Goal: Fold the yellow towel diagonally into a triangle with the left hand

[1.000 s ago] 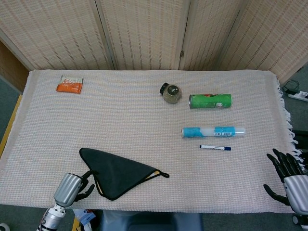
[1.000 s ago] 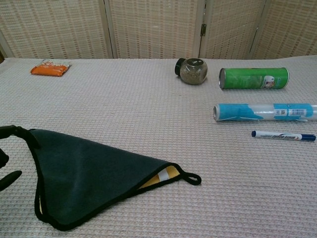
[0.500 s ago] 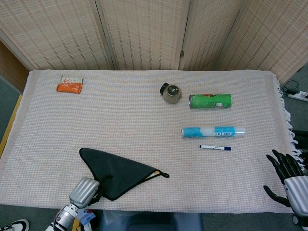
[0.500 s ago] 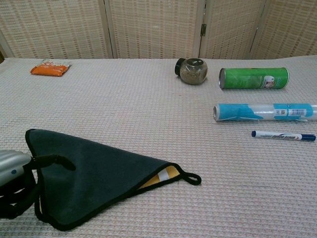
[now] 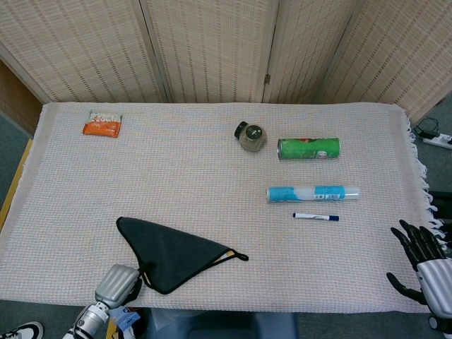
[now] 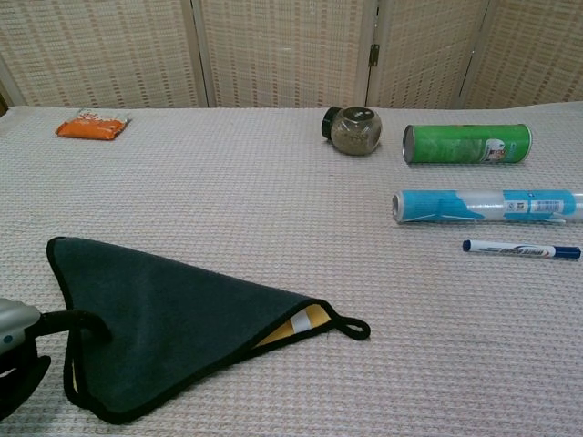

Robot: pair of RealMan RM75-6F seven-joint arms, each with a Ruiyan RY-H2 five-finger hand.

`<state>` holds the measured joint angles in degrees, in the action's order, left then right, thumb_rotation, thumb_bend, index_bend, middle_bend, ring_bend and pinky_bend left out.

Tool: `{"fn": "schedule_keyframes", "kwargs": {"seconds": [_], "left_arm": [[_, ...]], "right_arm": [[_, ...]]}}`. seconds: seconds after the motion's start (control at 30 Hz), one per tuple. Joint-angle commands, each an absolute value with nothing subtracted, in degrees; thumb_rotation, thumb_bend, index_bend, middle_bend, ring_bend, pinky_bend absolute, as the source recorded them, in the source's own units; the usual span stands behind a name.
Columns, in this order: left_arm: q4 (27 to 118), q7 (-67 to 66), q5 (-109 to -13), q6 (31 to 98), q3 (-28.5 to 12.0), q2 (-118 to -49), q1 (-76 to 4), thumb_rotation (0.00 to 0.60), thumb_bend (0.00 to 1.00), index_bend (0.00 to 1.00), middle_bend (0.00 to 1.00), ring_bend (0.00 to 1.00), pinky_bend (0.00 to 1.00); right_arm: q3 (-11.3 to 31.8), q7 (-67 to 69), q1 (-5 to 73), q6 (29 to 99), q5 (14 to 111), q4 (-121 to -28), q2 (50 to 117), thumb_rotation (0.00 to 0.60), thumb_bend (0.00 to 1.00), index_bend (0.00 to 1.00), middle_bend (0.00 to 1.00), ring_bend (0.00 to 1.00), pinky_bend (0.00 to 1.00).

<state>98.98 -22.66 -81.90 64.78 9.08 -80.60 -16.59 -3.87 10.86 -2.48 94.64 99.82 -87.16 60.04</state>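
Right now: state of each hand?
Left hand: at the folded towel's near edge; hold cannot be told.
Right hand: open, holding nothing.

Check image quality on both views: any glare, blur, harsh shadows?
Head view: even, soft light, no glare, towel sharp. Chest view: equally flat light, only faint shadows under the green can; left hand cropped at the frame edge and dark, detail hard to read.
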Motion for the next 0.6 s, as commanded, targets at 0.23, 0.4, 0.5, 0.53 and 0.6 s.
{"fn": "schedule_keyframes", "kwargs": {"seconds": [0.23,0.4,0.5,0.53,0.6], "left_arm": [[97.0,-22.4,-79.3,64.5,8.7,-80.5,-15.6,0.600,0.81,0.26,1.00,1.00,1.00],[97.0,-22.1,-79.3,64.8,9.0,-80.2,-15.0,0.600,0.81,0.28,1.00,1.00,1.00],[97.7,-21.0,-81.5,66.4,9.5,-79.8,-14.4,0.600,0.81,0.29,1.00,1.00,1.00],[97.9,-20.1,-82.8,67.2,9.6,-79.7,-14.1,0.600,0.81,0.29,1.00,1.00,1.00],[98.0,-18.8,-84.7,68.4,9.7,-79.6,-13.9,0.600,0.81,0.28,1.00,1.00,1.00]], "right_arm": [[-4.0,10.7,-2.6,95.0,100.1,-87.2,60.1,0.600,0.34,0.00,0.00,0.00,0.00],[-4.0,10.8,-2.6,94.9,100.0,-87.2,60.1,0.600,0.34,0.00,0.00,0.00,0.00],[-3.9,10.8,-2.6,95.0,99.9,-87.3,60.1,0.600,0.34,0.00,0.00,0.00,0.00],[-3.8,10.8,-2.6,95.1,99.8,-87.2,60.1,0.600,0.34,0.00,0.00,0.00,0.00],[-3.9,10.8,-2.6,95.1,99.9,-87.2,60.1,0.600,0.33,0.00,0.00,0.00,0.00]]}}
